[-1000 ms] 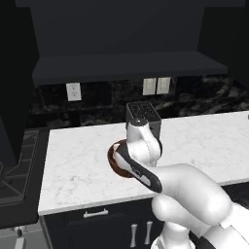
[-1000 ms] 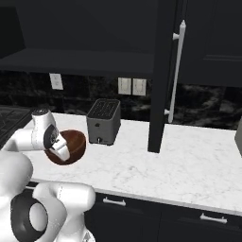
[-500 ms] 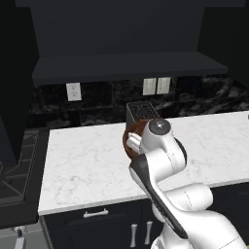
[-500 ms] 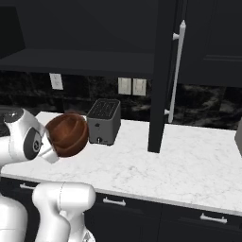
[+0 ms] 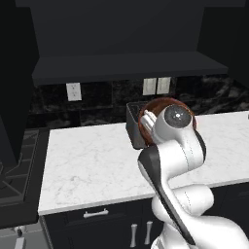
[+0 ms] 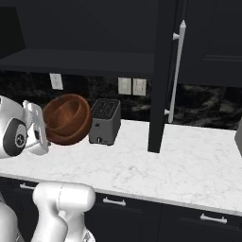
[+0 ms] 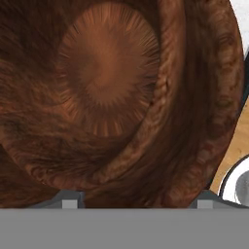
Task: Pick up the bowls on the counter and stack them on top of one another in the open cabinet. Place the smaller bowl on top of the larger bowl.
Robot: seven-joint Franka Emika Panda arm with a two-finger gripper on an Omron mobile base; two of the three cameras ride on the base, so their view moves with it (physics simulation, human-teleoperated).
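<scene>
At the hand, the gripper [image 6: 43, 126] carries two bowls, the smaller nested in the larger, clear of the counter [image 6: 198, 165]. The pair hangs tipped on its side, its mouth turned toward the hand, and the hand view looks straight into its grained inside [image 7: 104, 78]. The jaws seem clamped on its rim, since nothing else bears it, though the pinch itself is hidden behind the wrist. The outer one looks like the larger bowl, being wider than the toaster [image 6: 104, 122] just to its right. I cannot find another bowl on the slab. Above and behind, the cabinet's grey bottom board [image 5: 126, 65] runs along the far wall, well above the bowls.

The risks, as I judge them: a hold on one edge of a wide, tilted pair may slip or let it swing. On the way up, the rim could strike the front edge of the board, or clip the toaster, if the arm rises too close.
</scene>
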